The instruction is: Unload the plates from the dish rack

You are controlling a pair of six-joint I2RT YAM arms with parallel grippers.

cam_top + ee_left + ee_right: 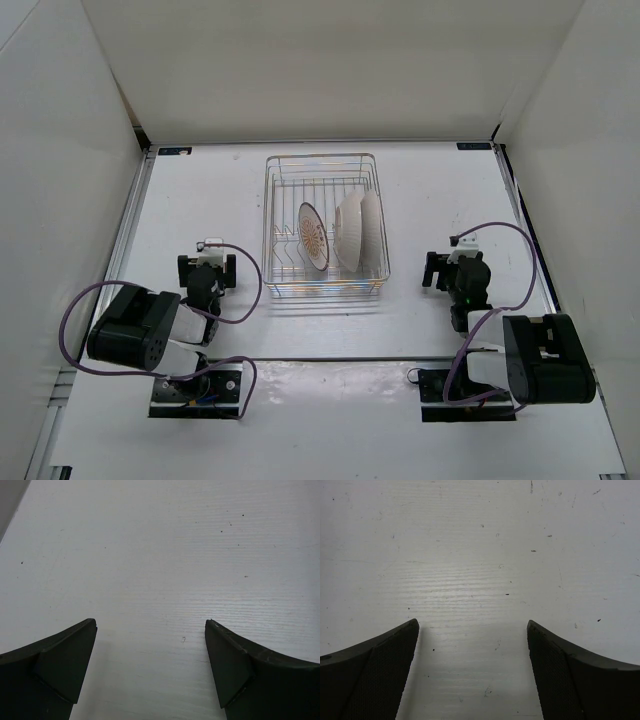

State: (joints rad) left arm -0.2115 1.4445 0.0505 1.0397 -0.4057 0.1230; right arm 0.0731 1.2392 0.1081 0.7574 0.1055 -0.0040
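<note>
Top view: dish rack (320, 157) sits centre frame, slightly above the middle, on the white surface (200, 190). All three plates are in it, standing on edge between the tines from just left of the rack's middle to its right side. The striped plate (313, 235) is the leftmost of the three, with its orange-brown face showing towards the left of the frame. The two white-backed plates (350, 232) (372, 225) are close together just right of it, near the rack's right wall.

Left arm: folded up in the lower left of the frame, with the upper links doubled back over the base. The left end effector (207, 268) sits low, level with the rack's lower-left corner and well apart from it. Purple cable (75, 310) loops around the arm.

Right arm: mirrored pose in the lower right. The right end effector (455, 270) is low, to the right of the rack's lower-right corner and clear of it.

Left wrist view: left end effector (150, 625) is spread wide, with dark fingertips (75, 650) at the bottom corners and only bare surface between them.

Right wrist view: same, right end effector (472, 625) is spread wide over scuffed, speckled surface. Textured pads (385, 675) are visible.

Neither end effector is touching the rack or a plate.
</note>
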